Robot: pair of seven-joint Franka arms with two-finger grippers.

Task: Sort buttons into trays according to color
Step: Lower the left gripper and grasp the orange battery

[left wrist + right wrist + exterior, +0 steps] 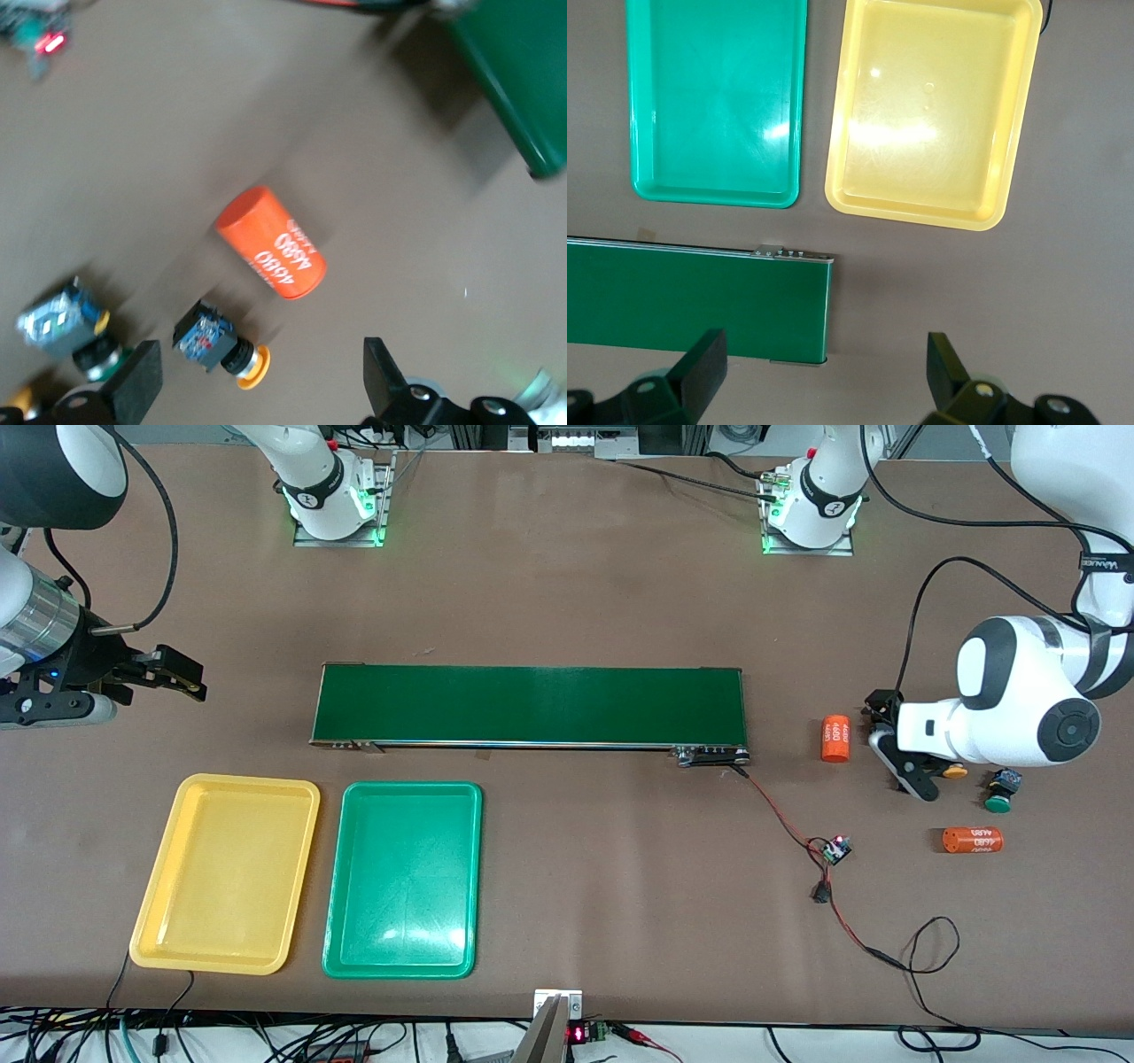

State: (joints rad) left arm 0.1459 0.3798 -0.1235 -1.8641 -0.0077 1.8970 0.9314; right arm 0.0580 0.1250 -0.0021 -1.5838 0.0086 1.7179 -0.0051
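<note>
So both trays are bare right now, nothing sorted yet. The yellow tray (224, 873) and green tray (403, 880) sit side by side at the right arm's end of the bench (567, 584), nearer the front camera than the long dark-green belt (529, 705).

All the buttons I can find are down at my left arm's end. My left end effector (257, 376) hangs low over that cluster, fingers spread wide with nothing between them. Through the left wrist camera I see a yellow-capped button (220, 345) lying on its side almost between my fingertips, right beside an orange cylinder (273, 242) with white print, which isn't mine to sort. Another button (64, 326) with a dark green cap sits close by. From the front, a green-capped button (1002, 791) shows just past my arm, and a second orange cylinder (973, 840) lies a bit nearer the camera. I can't pick out all four buttons; my arm covers part of the pile.

My right end effector (168, 674) waits up by the trays, also wide open and empty.

I reckon I'm at the first pick. Next move calls for dropping down square over that yellow-capped button, closing on its blocky body without nudging the cylinder.
</note>
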